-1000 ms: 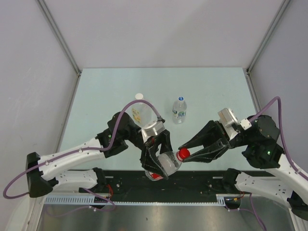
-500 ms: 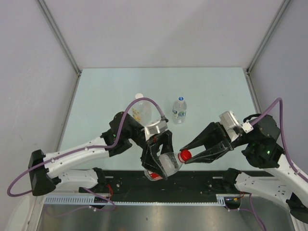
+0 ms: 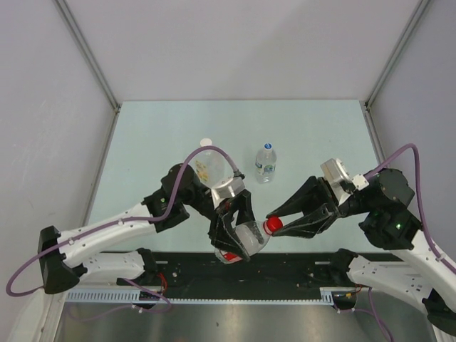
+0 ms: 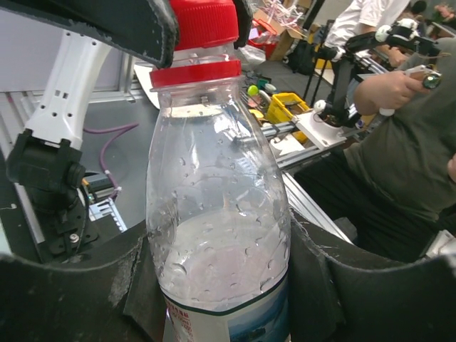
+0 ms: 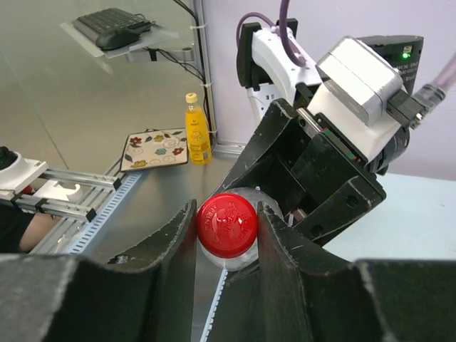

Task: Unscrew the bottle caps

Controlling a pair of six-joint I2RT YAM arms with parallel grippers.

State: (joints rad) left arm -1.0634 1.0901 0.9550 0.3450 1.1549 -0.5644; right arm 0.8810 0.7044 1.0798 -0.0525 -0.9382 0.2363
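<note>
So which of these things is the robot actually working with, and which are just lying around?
Part of the job:
- red-capped bottle, held in the left gripper
- its red cap, clamped by the right gripper
- blue-capped bottle
- white-capped bottle

Just lying about:
- yellow bottle
- flowered plate
- keyboard

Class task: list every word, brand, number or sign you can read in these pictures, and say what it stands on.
No text can be read.
Label of the held bottle: only its edge shows, with small red print, unreadable.
Label of the small standing bottle: too small.
Top of the red cap: faint embossing, unreadable.
Label of the yellow bottle: blurred.
</note>
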